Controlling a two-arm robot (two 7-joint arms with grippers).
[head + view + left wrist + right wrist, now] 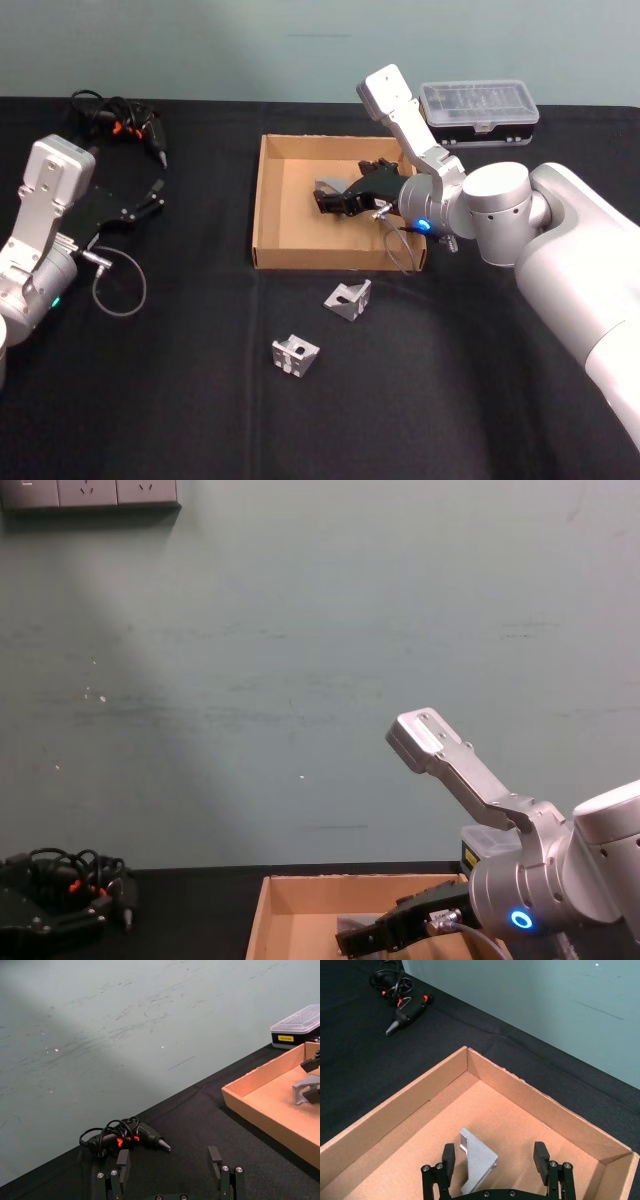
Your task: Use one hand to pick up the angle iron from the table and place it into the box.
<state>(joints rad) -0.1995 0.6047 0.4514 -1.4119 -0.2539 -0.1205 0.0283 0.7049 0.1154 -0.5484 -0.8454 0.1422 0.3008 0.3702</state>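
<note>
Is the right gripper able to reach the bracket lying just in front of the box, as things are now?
Probably yes. The right gripper hangs open over the box, and that bracket lies on bare table just outside the front wall, nothing covering it; the other bracket sits apart.

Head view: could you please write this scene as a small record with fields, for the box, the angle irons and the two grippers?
box: tan cardboard tray on the black table
angle iron inside: one, lying on the box floor
loose angle irons: two on the table in front of the box, one close to it, one nearer the robot
right gripper: open over the box, fingers either side of the angle iron inside, not touching it
left gripper: open, parked at the table's left
</note>
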